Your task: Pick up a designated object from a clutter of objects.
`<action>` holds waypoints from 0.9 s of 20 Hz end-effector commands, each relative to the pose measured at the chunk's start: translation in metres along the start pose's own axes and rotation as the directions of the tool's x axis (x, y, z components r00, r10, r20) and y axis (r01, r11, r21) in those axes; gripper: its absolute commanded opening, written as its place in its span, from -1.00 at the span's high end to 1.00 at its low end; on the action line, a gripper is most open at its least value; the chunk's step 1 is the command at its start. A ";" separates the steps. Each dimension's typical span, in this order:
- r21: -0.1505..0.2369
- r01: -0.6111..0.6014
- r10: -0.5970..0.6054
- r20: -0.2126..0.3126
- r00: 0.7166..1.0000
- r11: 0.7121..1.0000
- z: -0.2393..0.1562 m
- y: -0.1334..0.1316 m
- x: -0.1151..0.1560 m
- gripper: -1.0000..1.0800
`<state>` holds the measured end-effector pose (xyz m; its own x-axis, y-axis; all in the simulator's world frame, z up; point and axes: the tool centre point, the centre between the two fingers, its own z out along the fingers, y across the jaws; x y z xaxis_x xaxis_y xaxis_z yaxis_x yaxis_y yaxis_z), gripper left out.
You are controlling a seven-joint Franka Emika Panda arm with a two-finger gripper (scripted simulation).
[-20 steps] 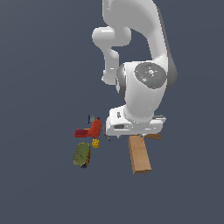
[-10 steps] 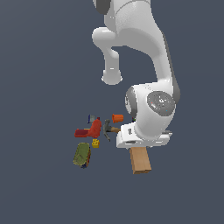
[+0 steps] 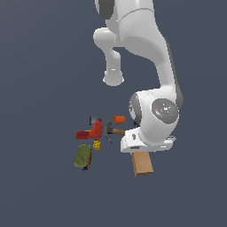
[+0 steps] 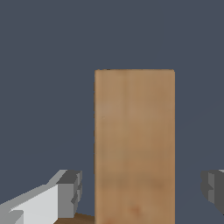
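Approach step — gripper [image 4: 140, 192] low over block [image 4: 134, 144], fingers [image 4: 70, 192] spread either side, not touching. Next: descend, centre, close across width.

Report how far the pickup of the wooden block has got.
Done: the arm is down over the wooden block, apart from the hammer and red tool. In hand: the claw is open, a finger on each side of the block, with gaps showing, so not gripping. Left: close on the block and lift it; it lies flat.
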<state>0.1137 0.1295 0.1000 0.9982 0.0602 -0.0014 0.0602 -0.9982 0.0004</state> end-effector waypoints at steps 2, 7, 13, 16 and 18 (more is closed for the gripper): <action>0.000 0.000 0.000 0.000 1.000 1.000 0.006 0.000 0.000 -0.92; 0.000 0.000 0.000 -0.001 1.000 1.000 0.030 0.000 0.000 -0.92; 0.000 -0.001 0.001 -0.001 1.000 1.000 0.050 0.000 0.000 -0.92; 0.000 -0.001 0.001 -0.001 1.000 1.000 0.050 -0.001 0.001 -0.92; 0.000 -0.001 0.001 -0.001 1.000 1.000 0.050 -0.001 0.001 1.00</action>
<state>0.1135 0.1300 0.0496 0.9982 0.0595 -0.0020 0.0595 -0.9982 0.0002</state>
